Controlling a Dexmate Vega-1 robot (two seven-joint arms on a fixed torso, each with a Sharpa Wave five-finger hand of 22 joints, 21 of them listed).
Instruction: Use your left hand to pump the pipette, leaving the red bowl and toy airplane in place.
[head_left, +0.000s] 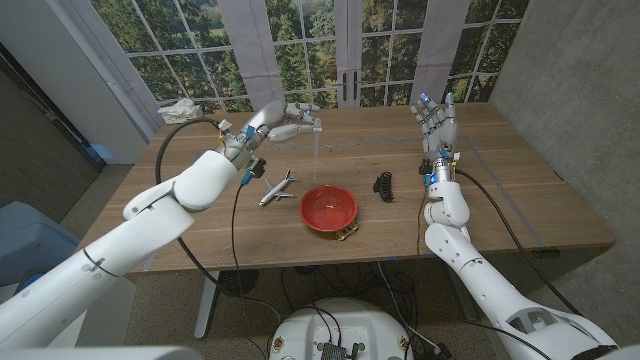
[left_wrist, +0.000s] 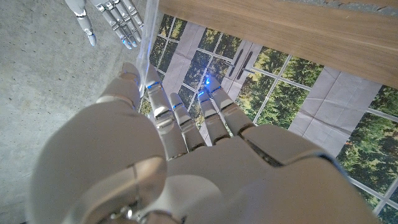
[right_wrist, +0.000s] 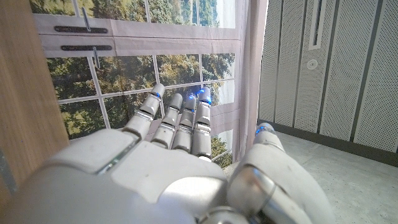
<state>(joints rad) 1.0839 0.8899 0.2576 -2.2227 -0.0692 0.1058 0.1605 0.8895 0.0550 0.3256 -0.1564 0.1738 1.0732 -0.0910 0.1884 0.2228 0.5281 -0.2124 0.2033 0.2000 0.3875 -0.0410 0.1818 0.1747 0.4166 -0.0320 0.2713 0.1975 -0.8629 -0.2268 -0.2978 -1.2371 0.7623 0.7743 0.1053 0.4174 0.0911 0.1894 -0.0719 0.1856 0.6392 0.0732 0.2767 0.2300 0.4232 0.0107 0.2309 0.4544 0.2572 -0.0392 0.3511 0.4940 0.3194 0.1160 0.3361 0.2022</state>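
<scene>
We hold the clear plastic pipette in our left hand, raised over the wooden table toward its far edge. We should squeeze the bulb gently, staying above the red bowl and white toy airplane (right hand empty, fingers spread).

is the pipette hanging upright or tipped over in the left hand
Upright. In the head view the pipette hangs straight down from the left hand, which holds its top, with the tip above the table behind the red bowl.
</scene>
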